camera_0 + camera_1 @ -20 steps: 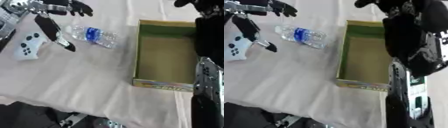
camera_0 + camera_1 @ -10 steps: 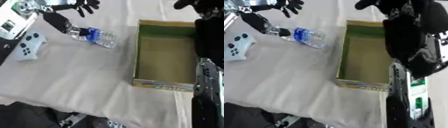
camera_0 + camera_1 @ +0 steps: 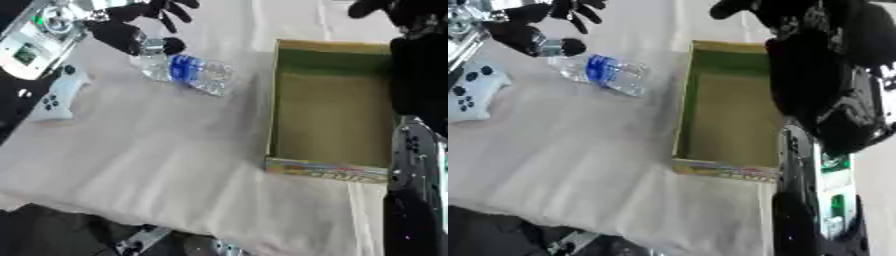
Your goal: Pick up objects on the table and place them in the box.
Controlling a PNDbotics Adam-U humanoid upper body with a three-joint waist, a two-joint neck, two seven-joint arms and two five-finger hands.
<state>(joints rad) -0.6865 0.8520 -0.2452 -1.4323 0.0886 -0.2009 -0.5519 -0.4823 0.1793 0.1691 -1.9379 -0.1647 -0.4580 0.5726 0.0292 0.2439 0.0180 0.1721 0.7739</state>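
At the far left of the surface [image 3: 166, 165], the left robot hand [image 3: 144, 22] reaches down with fingers spread, thumb at the cap end of the water bottle [image 3: 185, 72] lying on its side. Bare cloth separates the bottle from the open box [image 3: 331, 107]. A white game controller [image 3: 54, 97] lies near the left edge.

My left hand [image 3: 131, 25] is up at the far left — fingers spread, thumb low and apart from them. My right hand [image 3: 737, 7] shows dark at the top edge; its fingers I can't make out.
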